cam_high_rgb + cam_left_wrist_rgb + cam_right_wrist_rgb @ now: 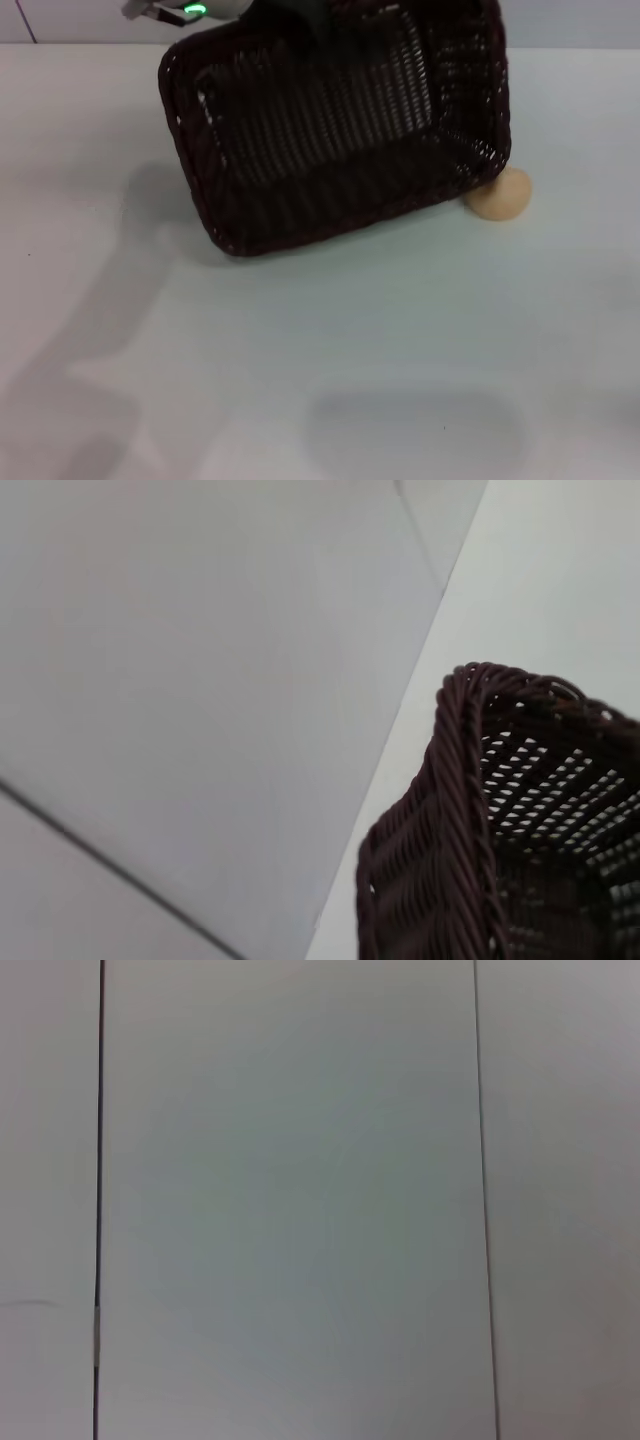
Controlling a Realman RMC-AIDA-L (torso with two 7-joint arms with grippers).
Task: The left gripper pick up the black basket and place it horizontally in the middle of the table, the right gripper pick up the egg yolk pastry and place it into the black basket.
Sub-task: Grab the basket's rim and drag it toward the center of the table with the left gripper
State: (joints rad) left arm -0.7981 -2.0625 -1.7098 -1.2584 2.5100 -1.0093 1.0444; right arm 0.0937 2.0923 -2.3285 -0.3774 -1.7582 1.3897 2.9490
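Basket sits at the far side of the table, toward twelve o'clock in my head view, tipped up so its open mouth faces me and I look straight onto the woven floor and sloping walls. It lies skewed — the long near rim runs from about nine o'clock, low, up toward three. Whether its low edge touches the tabletop I cannot tell; a soft shadow spreads from it toward eight o'clock.

Left gripper is at the basket's far rim, at twelve o'clock, a dark mass merging with the wicker. Its green light glows just beyond, toward eleven. Its fingers are pinching the rim.

Left wrist view: a braided rim corner of the basket close up, open weave beside it, pale wall panels behind.

Pastry lies on the table at the basket's right-hand near corner, about four o'clock from its centre, just beside or touching it, partly hidden by the rim.

Right gripper is out of sight; its wrist view shows only pale panels with thin dark seams.
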